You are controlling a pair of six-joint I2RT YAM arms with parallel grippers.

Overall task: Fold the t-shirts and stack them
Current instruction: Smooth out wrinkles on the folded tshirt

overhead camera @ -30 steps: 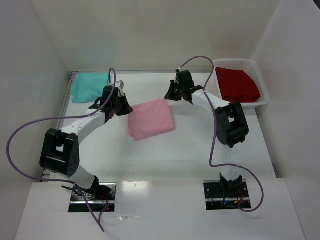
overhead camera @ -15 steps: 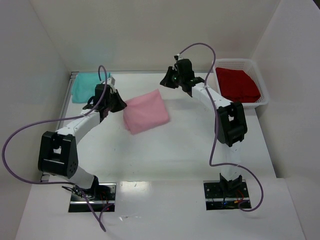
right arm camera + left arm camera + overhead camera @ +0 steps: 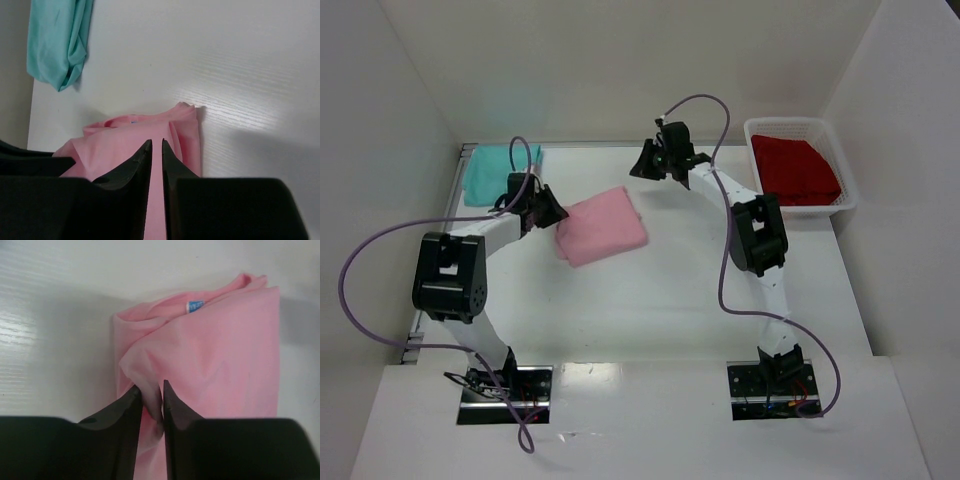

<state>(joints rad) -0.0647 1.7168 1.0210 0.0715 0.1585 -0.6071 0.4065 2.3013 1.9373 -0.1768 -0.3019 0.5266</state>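
pink t-shirt (image 3: 602,226) folded on the table (image 3: 650,290), centre-left, long axis running left to right | left claw (image 3: 552,208) at its left edge, grasping a cloth fold | right claw (image 3: 642,162) apart beyond its far-right corner, released, jaws a slit apart | teal t-shirt (image 3: 492,172) just beyond the left claw, so the left arm is nearer

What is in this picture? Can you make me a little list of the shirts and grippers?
pink t-shirt: folded, lying mid-table
teal t-shirt: back left corner
red t-shirt: inside the white basket
left gripper: pinching the pink t-shirt's edge
right gripper: off the pink t-shirt, jaws a slit apart, holding nothing
stacked: not yet, all three apart
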